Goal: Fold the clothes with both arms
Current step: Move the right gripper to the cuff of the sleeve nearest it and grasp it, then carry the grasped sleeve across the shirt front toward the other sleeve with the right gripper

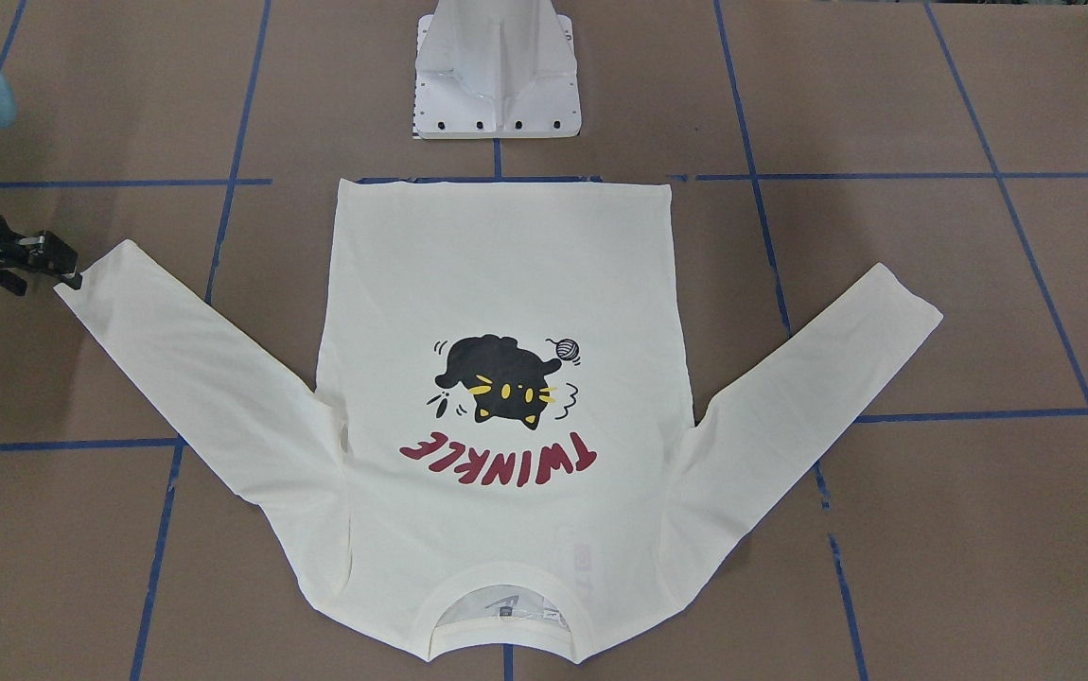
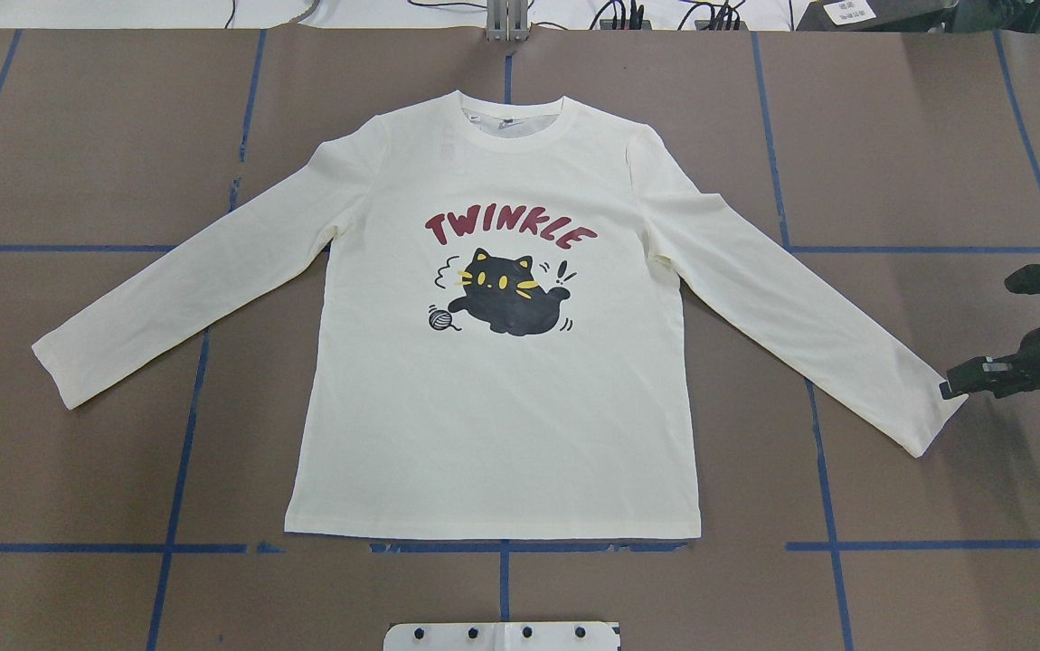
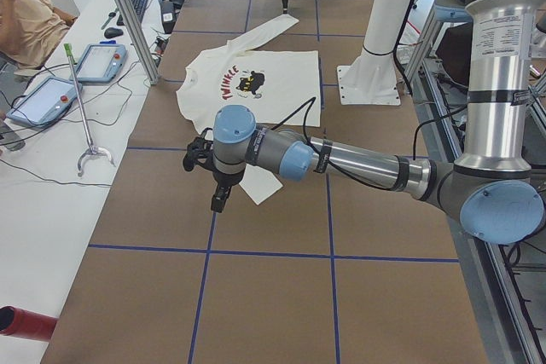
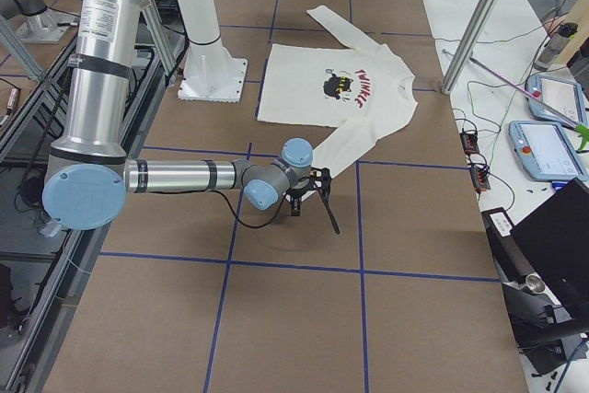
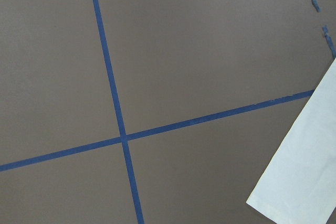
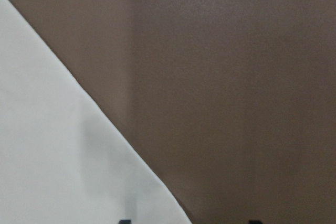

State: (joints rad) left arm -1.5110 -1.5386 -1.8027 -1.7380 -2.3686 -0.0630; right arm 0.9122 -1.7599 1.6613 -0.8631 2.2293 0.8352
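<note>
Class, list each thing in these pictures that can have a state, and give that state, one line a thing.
shirt, unfolded, spread flat on the table, cat print up, both sleeves stretched out.
right hand, open, at the end of one sleeve.
left hand, beside the other sleeve's end; open or shut cannot be told.

Shirt (image 2: 493,434) matt cloth (smooth); table covering (image 2: 77,136) matt brown paper.
</note>
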